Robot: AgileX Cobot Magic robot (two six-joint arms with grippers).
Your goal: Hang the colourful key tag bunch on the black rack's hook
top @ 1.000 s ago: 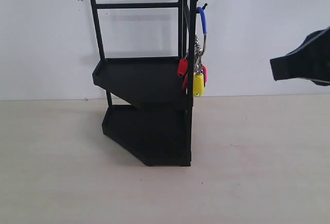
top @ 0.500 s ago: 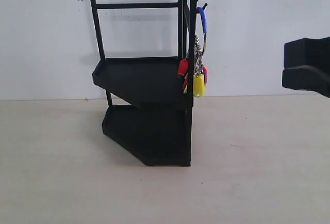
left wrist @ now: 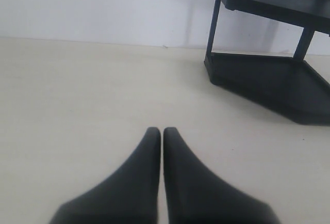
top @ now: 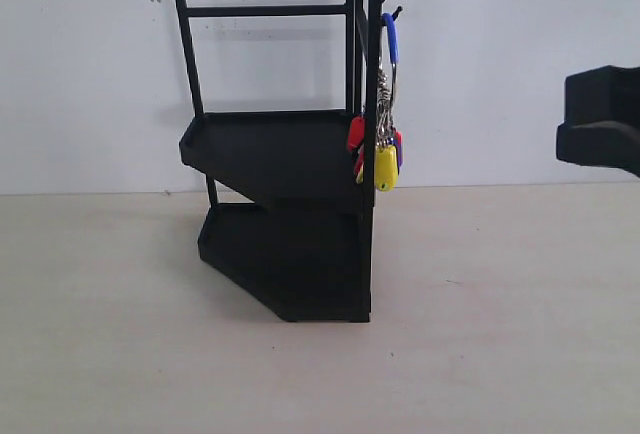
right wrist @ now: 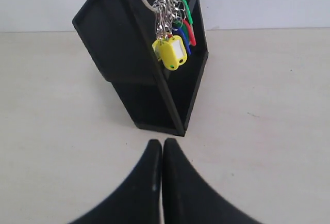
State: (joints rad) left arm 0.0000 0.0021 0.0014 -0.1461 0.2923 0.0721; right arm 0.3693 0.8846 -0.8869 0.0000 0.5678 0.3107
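Observation:
The black rack [top: 285, 154] stands on the pale table against a white wall. From the hook [top: 391, 14] on its upper right post hangs the colourful key tag bunch [top: 384, 159] by its blue carabiner loop [top: 392, 39]. In the right wrist view the bunch [right wrist: 172, 43] dangles beside the rack [right wrist: 139, 53]. My right gripper [right wrist: 162, 142] is shut and empty, well back from the rack; the exterior view shows it at the right edge [top: 600, 119]. The left gripper [left wrist: 161, 131] is shut and empty over bare table, left of the rack [left wrist: 268, 74], and is not in the exterior view.
The pale table [top: 480, 334] spreads in front of and to both sides of the rack. A white wall [top: 90, 74] runs close behind it.
My right gripper has drawn further right and away from the rack, turning as it went. The key tag bunch stays on the hook, swinging slightly.

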